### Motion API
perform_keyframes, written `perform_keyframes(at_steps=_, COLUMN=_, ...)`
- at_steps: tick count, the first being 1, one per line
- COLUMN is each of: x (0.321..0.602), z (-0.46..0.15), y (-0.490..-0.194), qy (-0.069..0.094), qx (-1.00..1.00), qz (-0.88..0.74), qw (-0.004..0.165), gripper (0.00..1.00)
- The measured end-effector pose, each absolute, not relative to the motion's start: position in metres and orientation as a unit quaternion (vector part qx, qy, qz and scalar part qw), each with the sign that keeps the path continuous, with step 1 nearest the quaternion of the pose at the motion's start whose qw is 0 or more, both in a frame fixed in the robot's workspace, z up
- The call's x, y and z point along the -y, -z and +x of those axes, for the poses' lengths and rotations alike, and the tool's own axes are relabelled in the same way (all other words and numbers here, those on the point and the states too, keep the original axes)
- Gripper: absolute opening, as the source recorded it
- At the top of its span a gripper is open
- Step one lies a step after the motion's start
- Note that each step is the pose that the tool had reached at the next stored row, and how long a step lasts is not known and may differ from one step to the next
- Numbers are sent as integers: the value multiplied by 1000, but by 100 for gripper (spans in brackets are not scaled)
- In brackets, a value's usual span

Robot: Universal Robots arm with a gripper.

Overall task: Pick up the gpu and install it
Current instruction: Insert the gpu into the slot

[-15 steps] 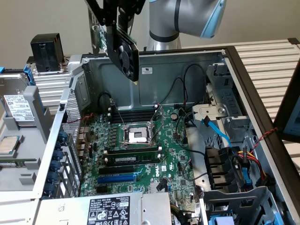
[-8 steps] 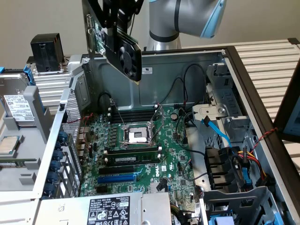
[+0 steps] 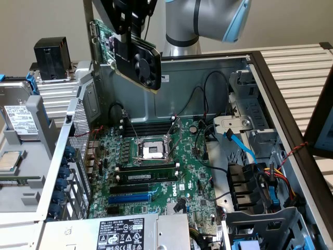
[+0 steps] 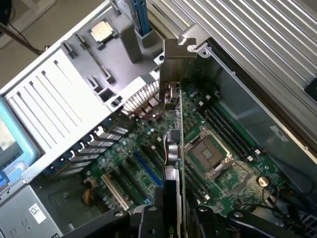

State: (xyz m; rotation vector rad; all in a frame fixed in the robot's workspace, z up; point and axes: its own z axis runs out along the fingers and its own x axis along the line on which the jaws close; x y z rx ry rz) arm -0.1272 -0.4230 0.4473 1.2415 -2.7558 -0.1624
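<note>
The gripper [image 3: 128,25] hangs above the open case [image 3: 208,62], towards its far side and the exterior view's left. Its fingers [image 3: 120,21] are clamped on the gpu [image 3: 130,54] and hold it in the air, clear of everything below. The card is tilted. Its black shroud and fan [image 3: 144,67] face the exterior camera, and its silver bracket [image 3: 95,41] is at the end towards the exterior view's left.

Below it the motherboard [image 3: 156,177] lies flat in the case. The open socket [image 3: 153,151] is near the board's middle, memory sticks [image 3: 148,174] sit just nearer than the socket, and a blue slot [image 3: 130,198] is nearer again.

In the wrist view the gpu [image 4: 174,148] is seen edge-on, running away from the gripper [image 4: 173,220], with a finger [image 4: 148,218] on each side of it. The bracket [image 4: 178,54] is at its far end, over the case edge. Beneath it, the blue slot [image 4: 148,171] lies to one side of the card's edge and the socket [image 4: 208,153] to the other.
</note>
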Motion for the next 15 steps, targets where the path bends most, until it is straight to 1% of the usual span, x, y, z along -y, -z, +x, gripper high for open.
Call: perform_keyframes(at_steps=15, x=423, z=-127, y=-446, qy=44, qx=845, qz=530, qw=61, gripper=27)
